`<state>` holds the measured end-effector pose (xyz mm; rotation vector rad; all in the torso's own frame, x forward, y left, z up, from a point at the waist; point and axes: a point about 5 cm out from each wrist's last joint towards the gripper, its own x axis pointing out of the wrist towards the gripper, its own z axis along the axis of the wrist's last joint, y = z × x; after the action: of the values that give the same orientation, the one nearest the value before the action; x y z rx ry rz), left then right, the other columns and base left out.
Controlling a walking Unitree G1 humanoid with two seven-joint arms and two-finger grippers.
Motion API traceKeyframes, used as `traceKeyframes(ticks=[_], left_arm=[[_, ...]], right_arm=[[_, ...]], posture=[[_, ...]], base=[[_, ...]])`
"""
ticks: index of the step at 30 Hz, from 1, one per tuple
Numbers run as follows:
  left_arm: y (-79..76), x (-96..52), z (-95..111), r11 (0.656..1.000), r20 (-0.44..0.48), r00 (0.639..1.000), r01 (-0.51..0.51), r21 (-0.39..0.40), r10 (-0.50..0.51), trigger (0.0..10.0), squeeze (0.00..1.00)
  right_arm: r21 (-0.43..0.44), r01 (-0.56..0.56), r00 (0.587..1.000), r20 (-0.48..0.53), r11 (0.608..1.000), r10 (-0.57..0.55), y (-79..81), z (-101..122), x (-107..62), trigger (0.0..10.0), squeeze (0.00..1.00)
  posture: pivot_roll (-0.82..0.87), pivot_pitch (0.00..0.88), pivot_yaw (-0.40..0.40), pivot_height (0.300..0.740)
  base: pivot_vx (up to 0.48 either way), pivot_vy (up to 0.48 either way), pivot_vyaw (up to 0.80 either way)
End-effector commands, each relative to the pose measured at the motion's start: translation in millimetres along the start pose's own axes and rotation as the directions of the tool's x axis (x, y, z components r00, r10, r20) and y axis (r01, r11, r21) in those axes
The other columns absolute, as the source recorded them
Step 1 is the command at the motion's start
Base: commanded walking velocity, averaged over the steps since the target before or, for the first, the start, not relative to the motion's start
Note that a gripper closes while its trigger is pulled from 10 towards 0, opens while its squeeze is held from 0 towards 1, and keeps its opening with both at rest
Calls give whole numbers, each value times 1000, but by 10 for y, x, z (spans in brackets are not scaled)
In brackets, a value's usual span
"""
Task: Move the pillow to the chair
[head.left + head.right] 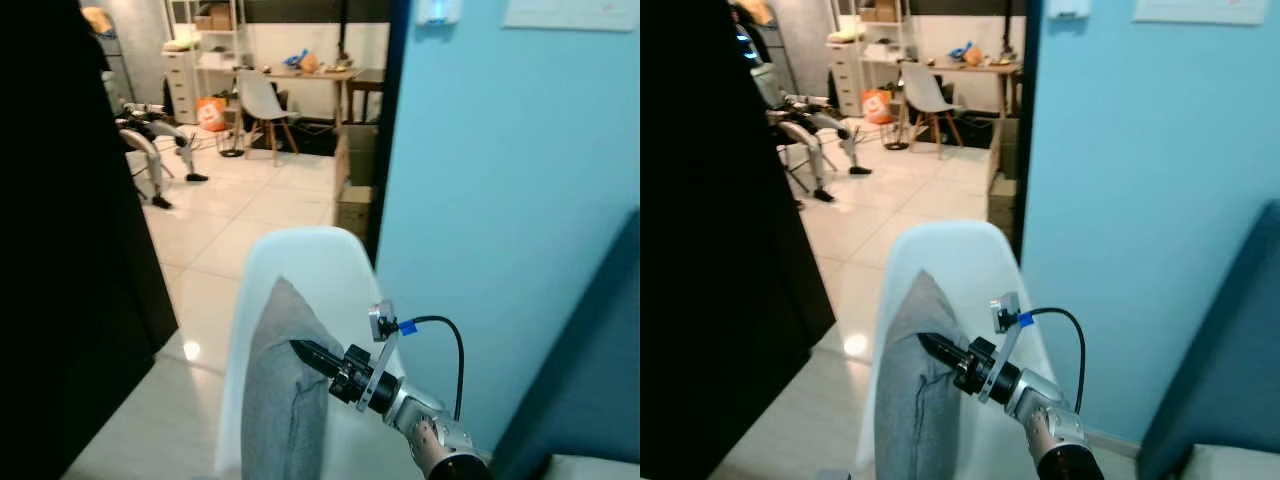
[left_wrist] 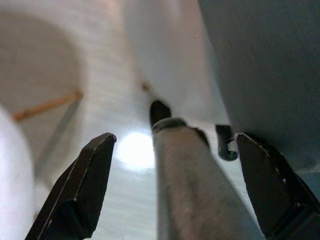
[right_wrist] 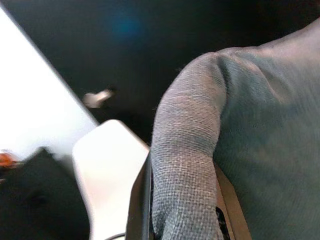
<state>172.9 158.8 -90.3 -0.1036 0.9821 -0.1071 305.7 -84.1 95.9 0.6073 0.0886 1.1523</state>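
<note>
A grey pillow (image 1: 280, 400) stands on edge on the seat of a white shell chair (image 1: 300, 260), leaning by its backrest. My right gripper (image 1: 303, 350) reaches in from the lower right and is shut on the pillow's upper edge. In the right wrist view a fold of the pillow (image 3: 195, 150) is pinched between the two fingers (image 3: 140, 200). My left gripper (image 2: 175, 137) hangs open over the pale floor, with a grey tube-like part between its fingers that I cannot identify.
A tall black panel (image 1: 60, 250) closes off the left. A light blue wall (image 1: 500, 200) stands right of the chair, with dark blue furniture (image 1: 600, 350) beyond. Farther back are a seated humanoid robot, another white chair (image 1: 262, 100) at a desk, and boxes (image 1: 352, 200).
</note>
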Motion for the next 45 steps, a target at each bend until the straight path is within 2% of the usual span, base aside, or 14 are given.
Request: traceKeyframes(ticks=[1,4,6,7,9,10,12,15,26,33,35,37,40,45], left_arm=[[1,-13,-76,1000,-25,1000,6,3,-6,10000,0],[-1,-13,-80,1000,-26,1000,6,2,-6,10000,0],[-3,-13,-85,1000,-28,1000,7,3,-7,10000,0],[-5,-14,-91,1000,-29,1000,6,2,-6,10000,0],[-8,-16,-104,1000,-32,999,4,-1,-4,10000,0],[-8,-16,-104,1000,-32,999,4,-1,-4,10000,0],[-6,-19,-118,1000,-35,999,2,-3,-2,10000,0],[1,-24,-133,1000,-38,999,1,-4,-1,10000,0],[26,-34,-154,1000,-39,999,-2,-4,2,10000,0],[35,-38,-159,1000,-33,999,-3,-9,3,10000,0],[40,-43,-172,1000,-35,999,-5,-12,4,10000,0],[40,-43,-172,1000,-35,999,-5,-12,4,10000,0],[53,-53,-205,1000,-42,999,-8,-14,7,10000,0],[60,-58,-221,1000,-45,999,-9,-14,8,10000,0]], right_arm=[[12,-181,981,77,983,180,206,138,152,10000,0],[35,-172,979,120,985,166,204,188,206,10000,0],[37,-67,989,131,997,62,104,207,247,10000,0],[41,87,990,110,995,-91,-49,181,247,10000,0],[1,368,930,26,930,-368,-296,88,134,10000,0],[1,368,930,26,930,-368,-296,88,134,10000,0],[-13,520,851,-76,854,-520,-425,-22,-36,10000,0],[-19,612,784,-119,791,-609,-495,-112,-182,10000,0],[52,718,694,-116,694,-710,-538,-249,-265,10000,0],[-16,807,588,-71,590,-806,-630,-128,-336,10000,0],[-8,851,524,-29,524,-851,-688,-20,-454,10000,0],[-8,851,524,-29,524,-851,-688,-20,-454,10000,0],[18,891,452,31,453,-891,-757,147,-650,10000,0],[14,898,439,26,439,-898,-764,137,-706,10000,0]], posture=[[-80,22,27,740],[-81,23,26,740],[-79,23,21,740],[-77,22,17,740],[-71,21,12,740],[-71,21,12,740],[-67,22,10,740],[-66,23,12,730],[-54,36,20,700],[-36,51,20,675],[-32,55,20,665],[-32,55,20,665],[-32,62,22,650],[-34,66,23,640]], base=[[0,0,0],[0,0,0],[0,0,0],[0,0,0],[0,0,0],[0,0,0],[0,0,0],[0,0,0],[0,0,0],[0,0,0],[0,0,0],[0,0,0],[0,0,0],[0,0,0]])
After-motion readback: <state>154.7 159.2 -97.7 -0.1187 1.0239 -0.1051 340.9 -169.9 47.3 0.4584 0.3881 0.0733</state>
